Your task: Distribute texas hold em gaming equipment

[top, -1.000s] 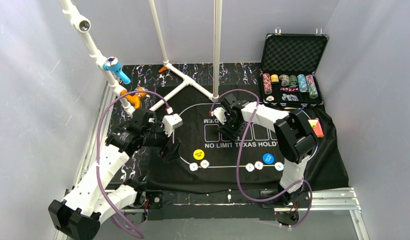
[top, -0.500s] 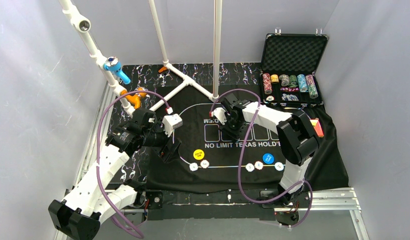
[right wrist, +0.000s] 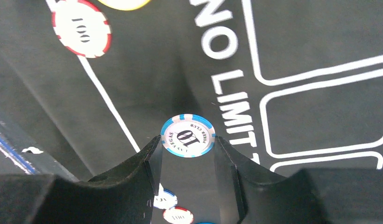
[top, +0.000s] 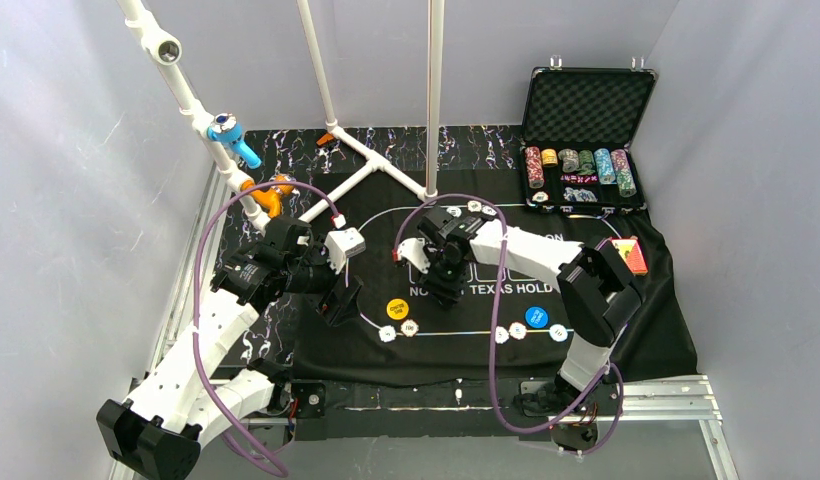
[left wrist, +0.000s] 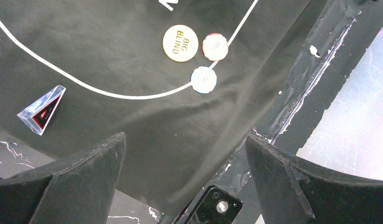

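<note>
My right gripper point(right wrist: 187, 141) is shut on a white poker chip point(right wrist: 187, 136) with a blue rim, marked 10, pinched by its edges between the fingertips above the felt mat. From above, the right gripper point(top: 441, 284) hangs over the mat's lettering. The left gripper point(left wrist: 184, 138) stands open and holds nothing over the mat's near left corner. Ahead of it lie the yellow Big Blind button point(left wrist: 180, 43), a red-rimmed chip point(left wrist: 215, 46) and a blue-rimmed chip point(left wrist: 203, 80). A blue button point(top: 536, 317) and three chips point(top: 518, 331) lie at the near right.
The open black case point(top: 586, 150) with stacked chips stands at the back right. A red card deck point(top: 631, 255) lies on the mat's right side. Three chips point(top: 474, 207) sit at the mat's far edge. A clear triangular piece point(left wrist: 41, 109) lies near the left gripper. White pipes point(top: 371, 160) cross the back.
The right gripper closed on the blue-rimmed chip, then moved left and toward the near side with it. Chips at the mat's far edge are now uncovered. The left arm stayed still.
</note>
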`<action>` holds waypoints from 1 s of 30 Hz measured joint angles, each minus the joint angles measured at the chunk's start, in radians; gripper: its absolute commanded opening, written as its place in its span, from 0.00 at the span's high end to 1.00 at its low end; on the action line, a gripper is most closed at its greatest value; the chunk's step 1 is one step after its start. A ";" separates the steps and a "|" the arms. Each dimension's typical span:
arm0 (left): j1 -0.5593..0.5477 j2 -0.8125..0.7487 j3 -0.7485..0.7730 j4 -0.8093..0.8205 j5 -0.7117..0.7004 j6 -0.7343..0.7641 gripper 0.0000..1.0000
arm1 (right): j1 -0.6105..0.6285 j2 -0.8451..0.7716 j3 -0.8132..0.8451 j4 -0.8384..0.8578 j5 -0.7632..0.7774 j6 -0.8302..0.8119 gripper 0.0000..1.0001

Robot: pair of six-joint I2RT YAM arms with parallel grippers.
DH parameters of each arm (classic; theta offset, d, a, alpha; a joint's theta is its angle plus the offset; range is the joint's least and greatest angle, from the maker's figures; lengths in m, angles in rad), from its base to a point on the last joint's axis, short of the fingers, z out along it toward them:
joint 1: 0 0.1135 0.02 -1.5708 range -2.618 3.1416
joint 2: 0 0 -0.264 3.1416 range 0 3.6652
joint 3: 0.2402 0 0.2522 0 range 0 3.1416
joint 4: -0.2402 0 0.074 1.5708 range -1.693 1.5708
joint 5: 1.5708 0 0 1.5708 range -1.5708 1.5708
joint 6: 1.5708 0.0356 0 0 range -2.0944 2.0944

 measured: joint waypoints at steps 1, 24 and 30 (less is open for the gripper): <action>0.000 0.000 0.000 0.000 0.000 0.000 0.01 | 0.013 0.000 0.000 -0.002 -0.011 -0.003 0.64; 0.000 -0.007 0.000 -0.005 0.026 0.000 0.01 | 0.190 0.068 0.000 -0.007 -0.132 -0.017 0.61; 0.000 -0.007 0.000 -0.005 0.026 0.000 0.01 | 0.204 0.096 0.001 -0.010 -0.144 -0.016 0.56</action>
